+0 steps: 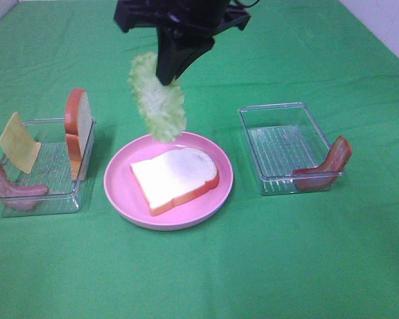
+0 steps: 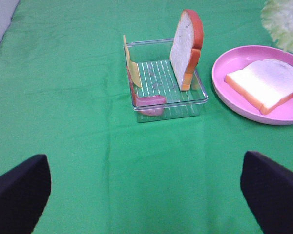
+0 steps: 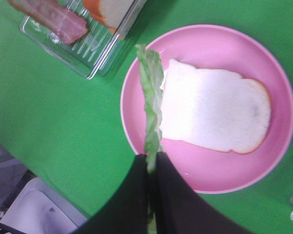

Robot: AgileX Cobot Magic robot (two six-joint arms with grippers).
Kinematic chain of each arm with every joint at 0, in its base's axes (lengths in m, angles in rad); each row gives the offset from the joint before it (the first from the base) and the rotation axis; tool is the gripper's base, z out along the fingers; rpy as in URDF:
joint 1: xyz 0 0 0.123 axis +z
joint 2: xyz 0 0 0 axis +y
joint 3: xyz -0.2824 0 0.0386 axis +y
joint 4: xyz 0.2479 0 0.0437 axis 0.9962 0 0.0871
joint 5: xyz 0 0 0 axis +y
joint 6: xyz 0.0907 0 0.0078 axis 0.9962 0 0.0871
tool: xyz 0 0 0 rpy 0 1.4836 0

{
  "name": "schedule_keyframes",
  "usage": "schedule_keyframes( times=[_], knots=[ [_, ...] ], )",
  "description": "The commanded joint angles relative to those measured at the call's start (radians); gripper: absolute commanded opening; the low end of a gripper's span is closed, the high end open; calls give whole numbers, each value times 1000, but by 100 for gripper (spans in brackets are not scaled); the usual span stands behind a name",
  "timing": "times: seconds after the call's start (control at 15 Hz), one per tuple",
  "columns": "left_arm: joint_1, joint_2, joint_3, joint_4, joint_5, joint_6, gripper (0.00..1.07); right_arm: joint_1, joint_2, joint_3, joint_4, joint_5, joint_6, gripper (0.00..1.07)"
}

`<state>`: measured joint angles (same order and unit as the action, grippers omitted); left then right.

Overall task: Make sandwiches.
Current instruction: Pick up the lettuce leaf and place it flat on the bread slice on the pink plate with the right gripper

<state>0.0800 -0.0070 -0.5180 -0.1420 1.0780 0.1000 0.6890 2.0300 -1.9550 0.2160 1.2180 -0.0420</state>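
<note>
One ruffled lettuce leaf (image 1: pixel 159 100) | square bread slice (image 1: pixel 175 174) | round pink plate (image 1: pixel 121 191)

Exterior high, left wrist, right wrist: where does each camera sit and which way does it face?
Exterior high: mounted high, looking down at the green cloth; shows the right claw dangling lettuce over the pink plate.
Left wrist: on the left arm, looking obliquely down at a clear tray; open left claw frames it.
Right wrist: looking straight down along its shut claw onto the bread slice.
Shared: all three show plate and bread slice.
</note>
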Motion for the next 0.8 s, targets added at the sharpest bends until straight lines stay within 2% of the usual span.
schedule_keyframes(
  times=[0.07,0.2,0.4,0.8],
  knots=[
    [-4,0,2,4,2,-4,100,60,58,0,18,2,-18,0],
    [-4,0,2,4,2,-4,100,108,129,0,32,-23,-39,0],
    [-4,0,2,4,2,-4,100,104,195,0,15,-68,-41,0],
    [-4,0,2,4,2,-4,100,104,246,0,-237,-129,8,0]
  ],
)
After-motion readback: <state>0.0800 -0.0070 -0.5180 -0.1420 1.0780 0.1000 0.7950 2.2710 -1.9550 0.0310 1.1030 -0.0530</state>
